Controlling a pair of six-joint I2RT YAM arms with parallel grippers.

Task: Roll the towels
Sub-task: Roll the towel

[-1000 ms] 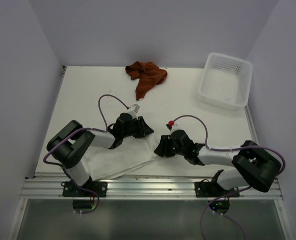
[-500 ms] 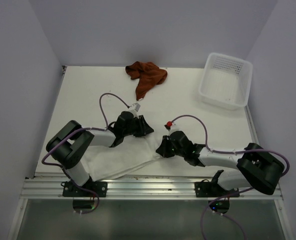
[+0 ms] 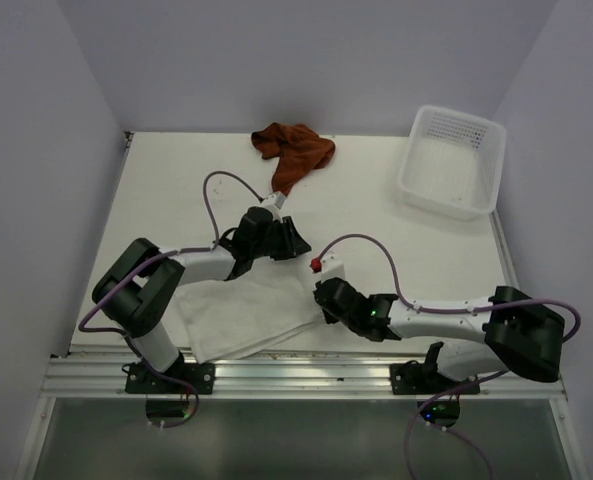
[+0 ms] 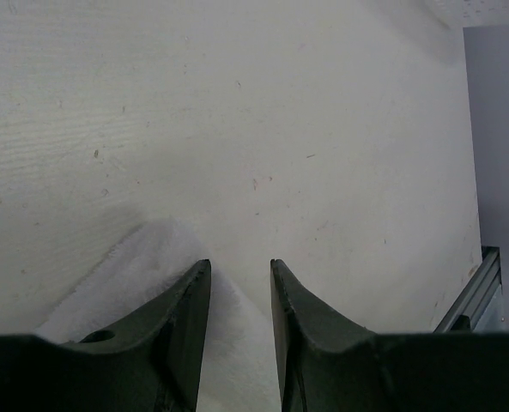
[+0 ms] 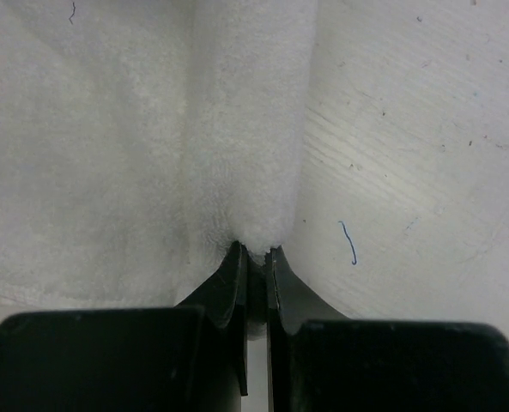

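Since a second ago the right pincer (image 5: 254, 255) has closed on the right edge of the white towel (image 3: 238, 318), and the cloth still lies on the near-left part of the bench (image 3: 396, 225). The left pincer (image 4: 239, 273) has its jaws apart over the far corner of this towel, clamping nothing that I can see. The rust-brown towel (image 3: 294, 155) lies crumpled at the far edge. Both towels look light, soft and limp. I judge a hold at an edge or corner is best, because the middle would only bunch.
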